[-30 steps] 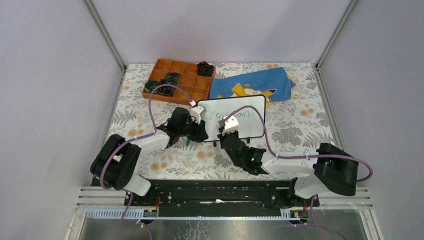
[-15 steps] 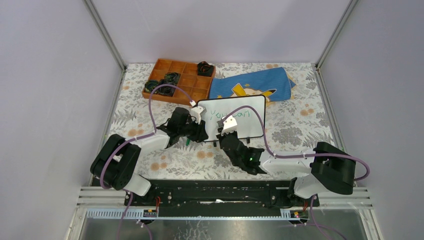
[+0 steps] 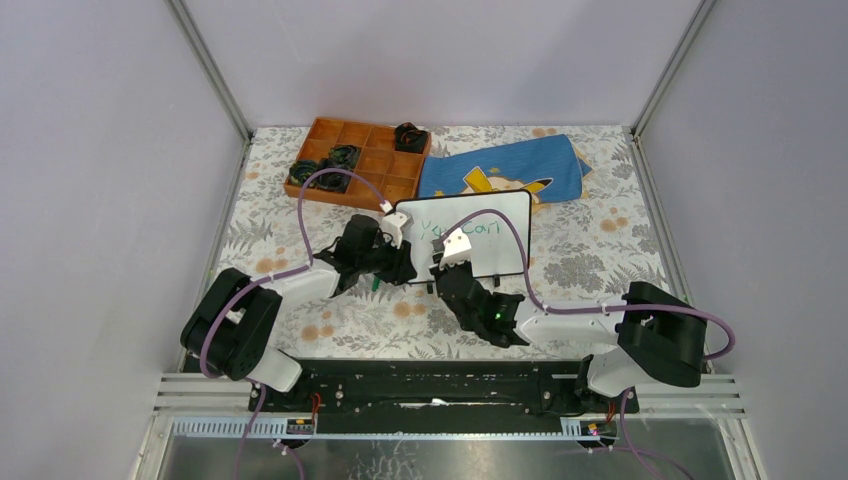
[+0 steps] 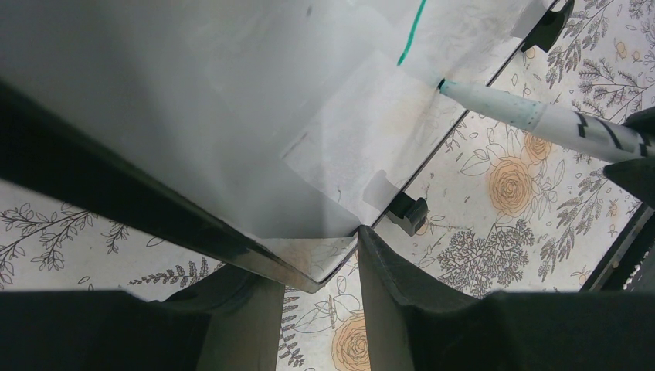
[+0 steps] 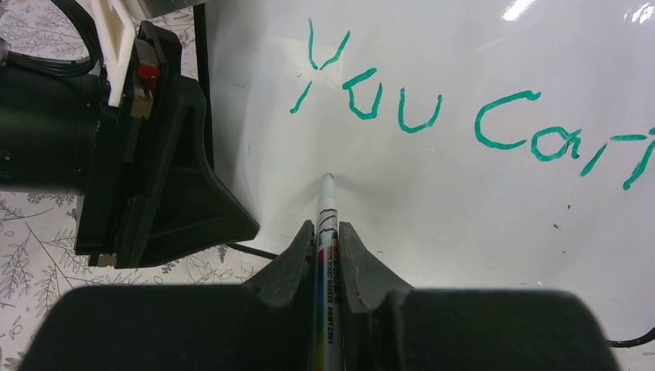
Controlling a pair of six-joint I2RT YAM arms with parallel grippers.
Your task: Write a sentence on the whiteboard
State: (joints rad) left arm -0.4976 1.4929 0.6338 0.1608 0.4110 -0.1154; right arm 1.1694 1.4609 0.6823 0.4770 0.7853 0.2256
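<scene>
Green-tipped marker (image 5: 326, 224) pinched in right jaws; left jaws clamp whiteboard (image 5: 463, 247) edge.

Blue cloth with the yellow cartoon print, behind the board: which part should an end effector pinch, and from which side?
Probably its right end, pinched from above. The blue cloth with the yellow print lies flat on the flowered table, so only an edge gives something to pinch; its left part lies close behind the black-framed whiteboard, while the right end is free.
</scene>
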